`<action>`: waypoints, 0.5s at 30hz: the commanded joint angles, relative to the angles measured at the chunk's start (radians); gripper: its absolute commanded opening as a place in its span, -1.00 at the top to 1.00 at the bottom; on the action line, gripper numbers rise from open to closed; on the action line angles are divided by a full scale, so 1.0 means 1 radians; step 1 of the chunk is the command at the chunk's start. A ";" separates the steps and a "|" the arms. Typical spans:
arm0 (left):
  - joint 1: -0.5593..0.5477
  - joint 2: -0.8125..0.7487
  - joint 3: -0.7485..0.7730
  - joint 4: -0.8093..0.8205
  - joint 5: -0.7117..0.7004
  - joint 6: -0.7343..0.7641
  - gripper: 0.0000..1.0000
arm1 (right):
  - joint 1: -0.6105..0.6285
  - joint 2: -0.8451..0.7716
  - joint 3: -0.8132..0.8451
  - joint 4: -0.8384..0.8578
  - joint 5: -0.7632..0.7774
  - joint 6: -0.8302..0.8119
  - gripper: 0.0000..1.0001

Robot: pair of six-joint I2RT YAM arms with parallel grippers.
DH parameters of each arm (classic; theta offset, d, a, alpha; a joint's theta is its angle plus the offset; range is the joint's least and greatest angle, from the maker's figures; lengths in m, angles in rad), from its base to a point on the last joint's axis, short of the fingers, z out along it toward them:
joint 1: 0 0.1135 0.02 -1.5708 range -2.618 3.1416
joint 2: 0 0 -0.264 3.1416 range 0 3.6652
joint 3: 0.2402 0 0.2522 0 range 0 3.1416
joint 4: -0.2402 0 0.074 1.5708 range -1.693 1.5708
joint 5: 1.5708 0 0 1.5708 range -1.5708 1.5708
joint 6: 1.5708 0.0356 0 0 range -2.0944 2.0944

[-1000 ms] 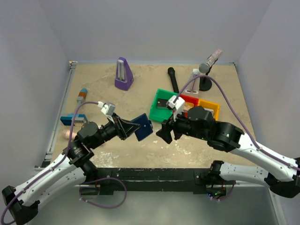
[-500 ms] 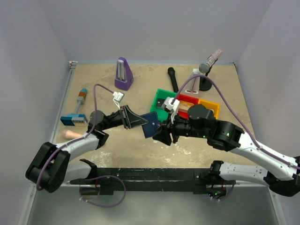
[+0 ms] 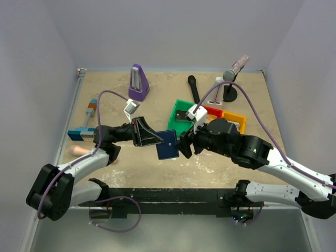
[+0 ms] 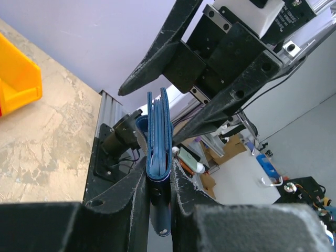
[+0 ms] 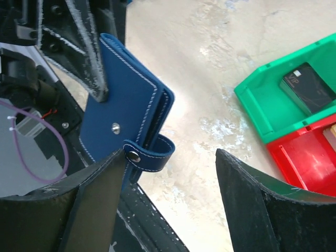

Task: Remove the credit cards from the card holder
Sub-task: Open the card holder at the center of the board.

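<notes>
The card holder (image 3: pixel 169 145), a navy bifold, is held folded in the air over the table's near middle, with my left gripper (image 3: pixel 159 140) shut on it. In the left wrist view the card holder (image 4: pixel 159 131) stands edge-on between the left gripper (image 4: pixel 159 170) fingers, with thin blue layers between its covers. The credit cards are hidden inside. My right gripper (image 5: pixel 170 157) is open. The holder's unfastened snap tab (image 5: pixel 152 151) curls right at its left fingertip (image 5: pixel 113 173). In the top view the right gripper (image 3: pixel 185 147) is just right of the holder.
A green bin (image 3: pixel 177 122) holding a black flat rectangle (image 5: pixel 307 86) stands behind the grippers, with a red bin (image 3: pixel 212 111) and an orange bin (image 3: pixel 236 119) beside it. At the back stand a purple metronome (image 3: pixel 138 83), a black microphone (image 3: pixel 193 88) and a mic stand (image 3: pixel 230 79). Blue tools (image 3: pixel 83 133) lie at the left.
My left arm has swung the card holder slightly to the right and higher, closer to the right gripper. The right gripper has barely moved, and the snap tab now lies at its fingertip.
</notes>
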 commanded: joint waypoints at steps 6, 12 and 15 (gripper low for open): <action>0.004 -0.089 0.051 0.327 0.055 -0.036 1.00 | -0.035 -0.006 0.042 -0.049 0.135 0.008 -0.36; 0.004 -0.135 0.071 0.327 0.079 -0.060 1.00 | -0.077 -0.035 0.042 -0.066 0.129 0.028 -0.36; 0.004 -0.153 0.085 0.325 0.085 -0.073 1.00 | -0.088 -0.092 0.009 0.004 0.060 0.015 -0.39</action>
